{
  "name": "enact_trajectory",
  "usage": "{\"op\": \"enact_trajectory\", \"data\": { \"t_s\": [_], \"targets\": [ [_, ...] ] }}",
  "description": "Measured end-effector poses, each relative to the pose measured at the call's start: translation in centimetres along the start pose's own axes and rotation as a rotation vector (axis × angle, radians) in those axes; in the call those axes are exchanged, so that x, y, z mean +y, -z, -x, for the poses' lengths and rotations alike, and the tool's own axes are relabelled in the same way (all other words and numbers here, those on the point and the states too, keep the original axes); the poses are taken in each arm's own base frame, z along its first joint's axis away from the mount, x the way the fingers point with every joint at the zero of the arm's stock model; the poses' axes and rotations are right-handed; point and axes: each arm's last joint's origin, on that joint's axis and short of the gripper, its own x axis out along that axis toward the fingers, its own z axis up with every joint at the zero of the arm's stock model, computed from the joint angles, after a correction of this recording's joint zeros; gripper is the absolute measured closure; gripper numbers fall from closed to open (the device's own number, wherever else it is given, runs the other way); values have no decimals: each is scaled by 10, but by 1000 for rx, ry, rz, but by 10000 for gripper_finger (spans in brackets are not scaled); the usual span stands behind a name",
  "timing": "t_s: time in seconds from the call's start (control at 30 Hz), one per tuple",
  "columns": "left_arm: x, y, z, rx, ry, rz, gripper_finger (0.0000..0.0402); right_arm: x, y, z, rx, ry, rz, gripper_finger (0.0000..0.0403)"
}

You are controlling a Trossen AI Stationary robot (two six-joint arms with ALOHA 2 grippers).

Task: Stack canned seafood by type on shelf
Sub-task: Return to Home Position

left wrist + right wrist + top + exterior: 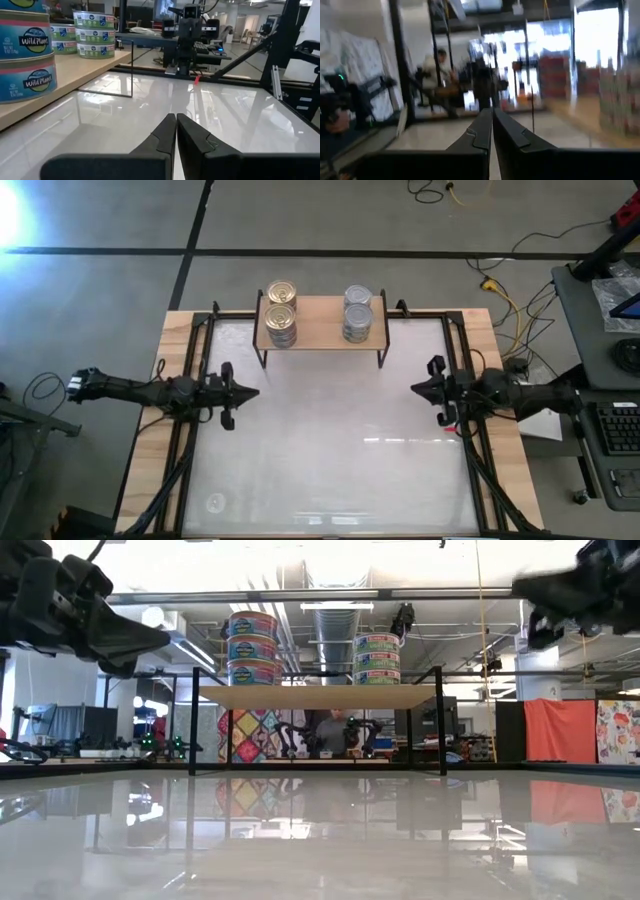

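Worktop's far edge: gold tins [282, 310], silver tins [358, 315] stacked apart on shelf [320, 330].
Your left gripper [254, 391], right gripper [415, 388] hover pressed together.

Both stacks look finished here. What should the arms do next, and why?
Probably just draw both arms back to rest and pick up nothing more. The gold-lidded stack and the silver-lidded stack stand apart on the shelf, sorted by type. The left hand and right hand are shut, hold nothing, and are well clear of the shelf.
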Motion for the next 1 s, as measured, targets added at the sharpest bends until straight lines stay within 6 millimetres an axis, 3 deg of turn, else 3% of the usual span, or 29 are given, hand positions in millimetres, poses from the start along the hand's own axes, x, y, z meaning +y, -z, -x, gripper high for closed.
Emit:
{"op": "enact_trajectory", "data": {
  "t_s": [0.17,0.47,1.0],
  "targets": [
    [0,4,-1,43,-4,12,402,-3,11,1,114,10,-102,394],
    [0,7,-4,102,-11,-3,402,-1,12,1,126,-42,28,394],
    [-1,10,-5,132,-14,-12,402,-2,22,1,248,-24,20,390]
  ]
}}
